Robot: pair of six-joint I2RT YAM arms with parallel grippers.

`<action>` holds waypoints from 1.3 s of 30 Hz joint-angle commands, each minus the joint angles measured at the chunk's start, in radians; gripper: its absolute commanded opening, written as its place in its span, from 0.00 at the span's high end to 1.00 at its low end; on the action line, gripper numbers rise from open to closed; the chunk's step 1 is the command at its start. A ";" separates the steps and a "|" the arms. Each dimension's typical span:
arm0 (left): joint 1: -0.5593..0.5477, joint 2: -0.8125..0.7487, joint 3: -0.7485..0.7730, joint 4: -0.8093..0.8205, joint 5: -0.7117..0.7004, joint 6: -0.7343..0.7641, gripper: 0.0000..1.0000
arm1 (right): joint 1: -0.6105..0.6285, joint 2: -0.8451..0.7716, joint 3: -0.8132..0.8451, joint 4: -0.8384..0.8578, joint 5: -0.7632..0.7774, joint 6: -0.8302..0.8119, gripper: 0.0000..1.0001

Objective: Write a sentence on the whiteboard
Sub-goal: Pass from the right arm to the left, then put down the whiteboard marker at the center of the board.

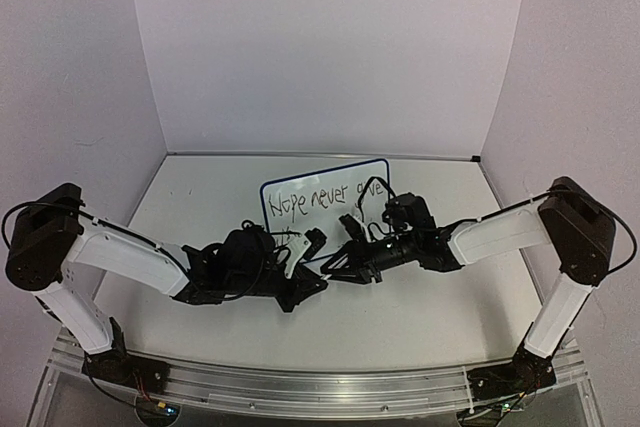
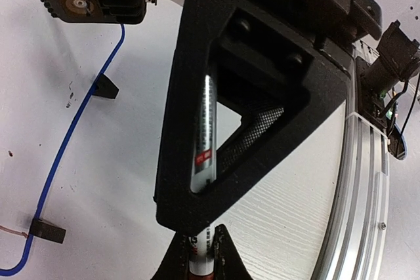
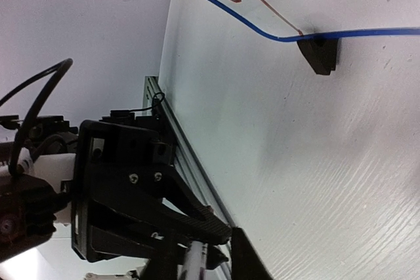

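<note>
- Now, over the middle of the table, both arms reach inward and meet nose to nose: the left gripper from its side, the right gripper from the other.
- The left gripper's fingers are pinched narrow on the lower end of a marker. It has a silver barrel with a red label band and runs straight ahead from those fingertips.
- That barrel passes in behind the open triangular frame of a right-gripper finger. Neither wrist view lets me tell whether the right jaws actually press on it.
- From the right wrist, the marker shows just left of that gripper's own fingertip, with the left gripper's black body crowding in beside it.
- The whiteboard stands just beyond the meeting grippers on their far side, blue-framed and propped on small black feet.
- The sentence runs across the board past the fingertips. "Hope never give" reads clearly, but the board below it is only partly in view.
- From the left wrist, the board's blue edge curves off to the left of the fingers, apart from them.
- An aluminium rail lies to the right of those same fingers.
</note>
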 commanded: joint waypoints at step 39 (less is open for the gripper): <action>0.670 -0.164 -0.120 -0.416 -0.114 -0.314 0.86 | -0.530 -0.606 -0.171 -0.519 0.787 -0.388 0.02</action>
